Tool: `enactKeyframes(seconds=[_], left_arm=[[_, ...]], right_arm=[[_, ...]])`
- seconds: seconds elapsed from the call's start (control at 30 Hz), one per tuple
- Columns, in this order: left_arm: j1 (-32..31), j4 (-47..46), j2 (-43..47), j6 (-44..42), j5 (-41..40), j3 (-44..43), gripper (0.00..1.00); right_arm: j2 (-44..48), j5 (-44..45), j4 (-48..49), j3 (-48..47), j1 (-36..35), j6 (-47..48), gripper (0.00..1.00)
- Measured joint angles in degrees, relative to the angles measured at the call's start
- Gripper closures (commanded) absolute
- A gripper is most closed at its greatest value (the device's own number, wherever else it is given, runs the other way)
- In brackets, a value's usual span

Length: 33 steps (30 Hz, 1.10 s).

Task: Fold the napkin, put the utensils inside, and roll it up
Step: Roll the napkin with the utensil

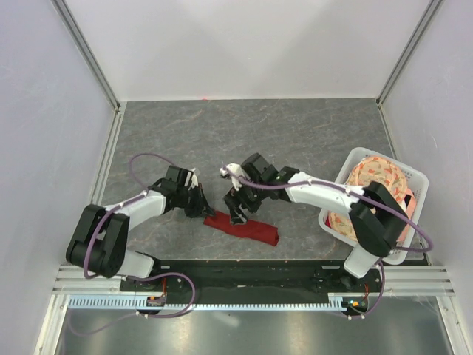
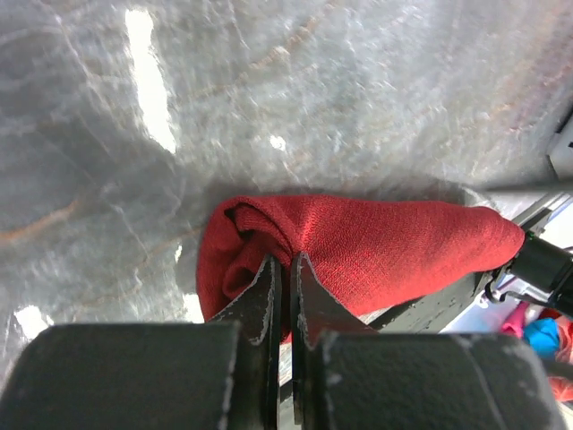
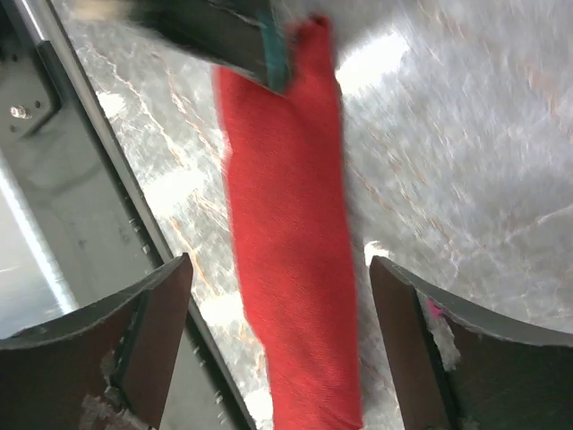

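— Where was the napkin (image 1: 244, 228)?
— Rolled into a tube on the grey table (image 1: 295, 133), near its front edge.
— And the grippers?
— The left gripper (image 2: 285, 269) pinched one end; the right gripper (image 3: 279, 282) hung spread wide above it

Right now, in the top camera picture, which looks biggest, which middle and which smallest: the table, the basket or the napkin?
1. table: by far the largest, it spans most of the view.
2. basket: clearly smaller, at the right side.
3. napkin: smallest, a thin red roll.
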<state>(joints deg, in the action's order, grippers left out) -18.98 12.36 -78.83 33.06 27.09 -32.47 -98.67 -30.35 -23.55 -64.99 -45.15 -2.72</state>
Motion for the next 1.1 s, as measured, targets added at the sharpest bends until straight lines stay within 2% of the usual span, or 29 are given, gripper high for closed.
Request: enactKeyframes(seconds=[0.1,0.2,0.37,0.53,0.73,0.83,0.9,0.93,0.97,1.07,1.1], left_arm=[[0.3,1.6,-3.5,0.0,0.6,-2.4,0.98],[0.5,2.8,-5.9,-0.1,1.5,-4.3,0.98],[0.6,4.3,-6.9,-0.6,1.7,-5.7,0.98],[0.6,5.2,-7.4,-1.0,1.9,-6.3,0.98],[0.6,5.3,-7.5,-1.2,2.0,-6.3,0.98],[0.6,5.5,-7.5,-1.4,2.0,-6.6,0.91],[0.6,5.6,-7.5,-1.5,2.0,-6.9,0.81],[0.6,5.7,-7.5,-1.6,2.0,-7.1,0.74],[0.6,5.9,-7.5,-1.8,2.0,-7.3,0.61],[0.7,6.3,-7.4,-2.4,1.9,-7.9,0.39],[1.0,6.4,-7.2,-2.4,1.9,-8.1,0.36]], right_arm=[[4.7,10.2,1.3,0.9,-7.1,2.7,0.06],[5.4,16.7,2.5,2.1,-12.6,4.7,0.04],[3.3,24.3,2.7,3.0,-14.7,7.0,0.04],[0.4,26.4,3.0,3.0,-15.4,8.8,0.05],[-1.9,26.5,3.2,3.0,-16.2,10.2,0.14],[-2.9,27.6,3.4,3.0,-16.3,10.7,0.22],[-3.6,28.1,3.5,3.0,-16.2,11.1,0.29],[-3.9,28.3,3.6,3.1,-16.2,11.1,0.32],[-4.1,28.2,3.8,3.1,-16.2,11.1,0.33],[-4.2,28.5,4.1,3.1,-16.5,11.4,0.35],[-4.2,28.5,4.2,3.1,-16.6,11.6,0.35]])
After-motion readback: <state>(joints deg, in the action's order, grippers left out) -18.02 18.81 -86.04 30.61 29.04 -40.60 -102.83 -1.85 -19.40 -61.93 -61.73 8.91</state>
